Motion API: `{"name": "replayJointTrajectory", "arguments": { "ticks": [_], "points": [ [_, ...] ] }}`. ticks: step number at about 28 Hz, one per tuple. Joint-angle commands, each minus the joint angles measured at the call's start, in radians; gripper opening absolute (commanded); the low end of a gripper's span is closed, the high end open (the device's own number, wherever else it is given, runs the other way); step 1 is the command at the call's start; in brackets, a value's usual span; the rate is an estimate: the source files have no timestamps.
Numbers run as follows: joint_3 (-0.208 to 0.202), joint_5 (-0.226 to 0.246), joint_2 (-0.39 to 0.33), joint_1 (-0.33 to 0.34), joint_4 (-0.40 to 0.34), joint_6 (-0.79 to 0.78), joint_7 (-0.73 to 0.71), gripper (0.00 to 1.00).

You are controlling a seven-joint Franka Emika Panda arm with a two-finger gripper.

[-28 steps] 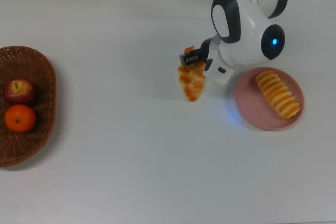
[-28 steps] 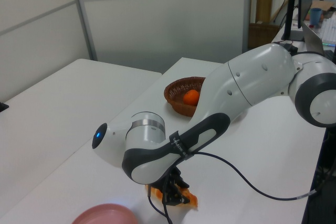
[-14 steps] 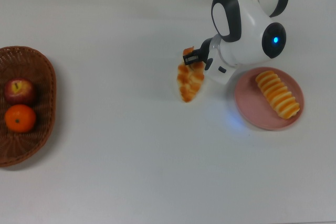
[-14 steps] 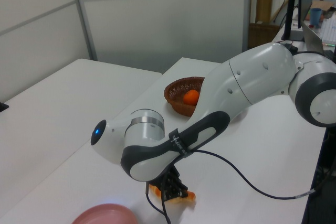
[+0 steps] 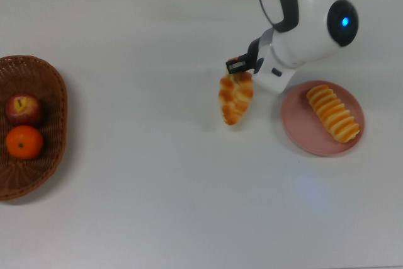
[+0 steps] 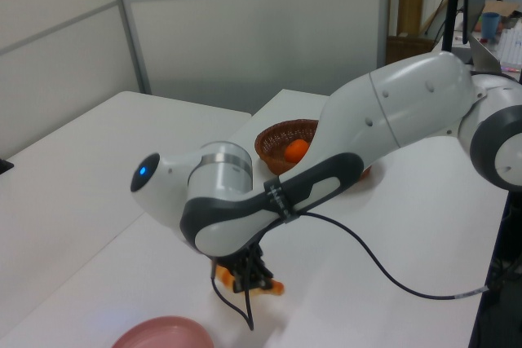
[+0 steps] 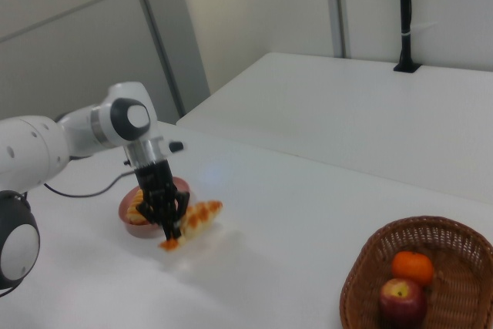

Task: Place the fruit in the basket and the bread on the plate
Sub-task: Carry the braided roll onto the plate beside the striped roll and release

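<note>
the arm's pincer (image 5: 241, 67) is clamping one end of the braided pastry (image 5: 235, 97), which is tilting with its other end lower; in the right view the same pincer (image 7: 167, 221) is gripping the pastry (image 7: 196, 219) near its lower tip, and whether that tip is touching the white surface (image 5: 157, 181) cannot be told. in the left view the pincer (image 6: 245, 276) is hanging beneath the arm's wrist with the orange pastry (image 6: 273, 287) showing at its fingers. the pink plate (image 5: 300, 131) is lying just beside the held pastry, on the top view's right, and is carrying the ribbed striped pastry (image 5: 333, 113) across its middle. in the right view the plate (image 7: 129, 213) is sitting partly behind the pincer. the wicker basket (image 5: 55, 149) is resting well apart at the top view's left edge, holding the dark red apple (image 5: 24, 109) and the mandarin (image 5: 24, 142) side by side and touching. in the right view the basket (image 7: 362, 283) is lying at the lower right, with the mandarin (image 7: 412, 267) behind the apple (image 7: 400, 300).
</note>
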Motion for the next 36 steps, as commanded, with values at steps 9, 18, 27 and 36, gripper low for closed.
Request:
{"name": "replayJointTrajectory", "arguments": {
  "ticks": [9,18,27,36],
  "points": [
    [0.006,-0.025,-0.02,0.152,0.012,0.317,0.061,0.0],
    [0.001,-0.022,0.0,0.167,0.009,0.385,0.092,1.0],
    [-0.006,-0.019,-0.001,0.161,0.013,0.386,0.124,1.0],
    [-0.006,0.139,-0.125,0.039,0.009,0.351,0.127,1.0]
  ]
}}
